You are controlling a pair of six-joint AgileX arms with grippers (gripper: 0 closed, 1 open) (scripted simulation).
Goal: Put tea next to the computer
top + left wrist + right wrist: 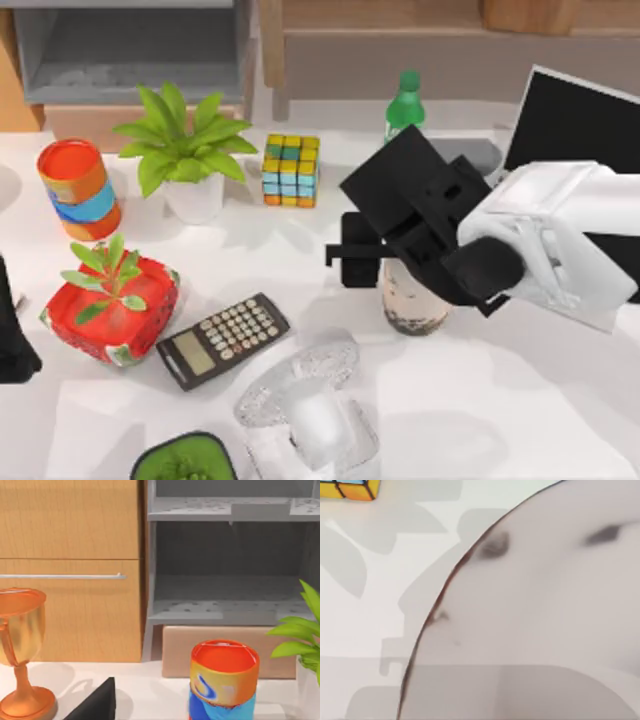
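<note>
The right gripper (395,262) sits over the tea (412,305), beige drink with dark pearls at its bottom, jaws' state unclear, near the computer (585,140).

The wide white lid of the tea (545,610) sits very close under the camera, its curved edge arcing from twelve o'clock round to seven o'clock, with a thin dark rim line along that edge. Two dark smudges mark the lid's surface. Beyond it lies the white table (365,625), crossed by soft grey shadows. A corner of a colourful puzzle cube (350,489) peeks in at eleven o'clock.
</note>
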